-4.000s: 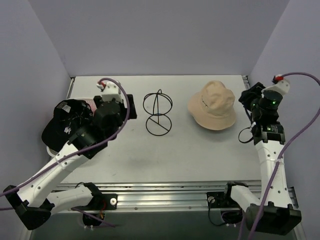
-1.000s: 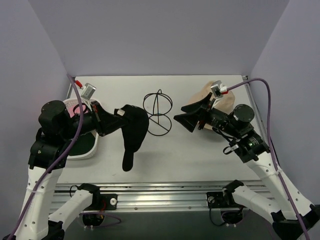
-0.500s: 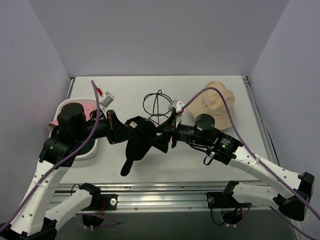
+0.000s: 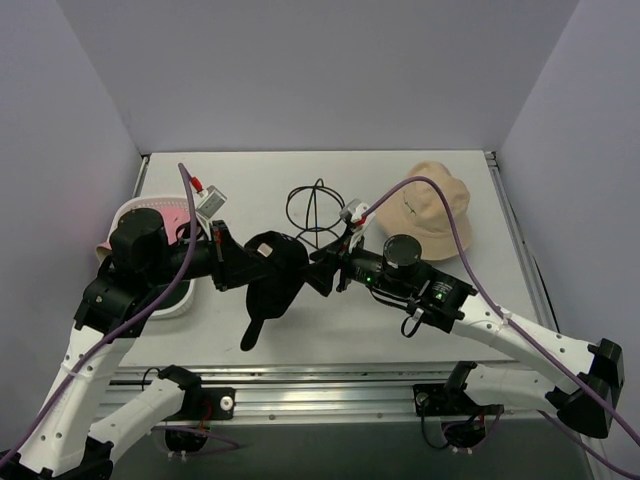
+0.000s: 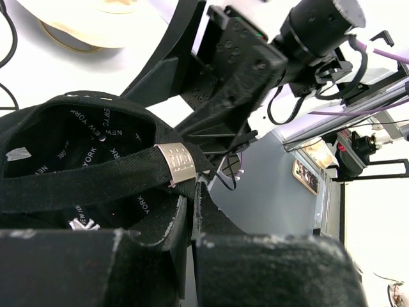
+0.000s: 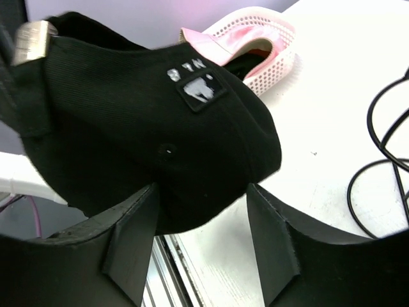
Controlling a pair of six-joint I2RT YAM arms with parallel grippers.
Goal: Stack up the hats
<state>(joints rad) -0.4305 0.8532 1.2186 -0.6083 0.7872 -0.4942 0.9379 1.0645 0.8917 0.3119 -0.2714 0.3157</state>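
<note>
A black baseball cap (image 4: pixel 272 278) hangs above the middle of the table, its peak pointing down. My left gripper (image 4: pixel 243 265) is shut on its back strap, and in the left wrist view the fingertips (image 5: pixel 192 192) pinch the band beside the metal buckle. My right gripper (image 4: pixel 318 275) comes from the right and is open, its fingers (image 6: pixel 131 236) straddling the cap's crown (image 6: pixel 147 128). One finger touches the fabric, the other stands apart. A beige bucket hat (image 4: pixel 425 212) lies at the back right. A pink hat (image 4: pixel 172 213) lies in the basket.
A white perforated basket (image 4: pixel 135 212) stands at the left, seen behind the cap (image 6: pixel 268 57) in the right wrist view. A thin black wire frame (image 4: pixel 315 210) stands at the back middle, just behind both grippers. The metal rail runs along the near edge.
My left arm carried the cap from the left to the middle. My right arm swung over from the beige hat, put its jaws around the crown, and they have widened.
</note>
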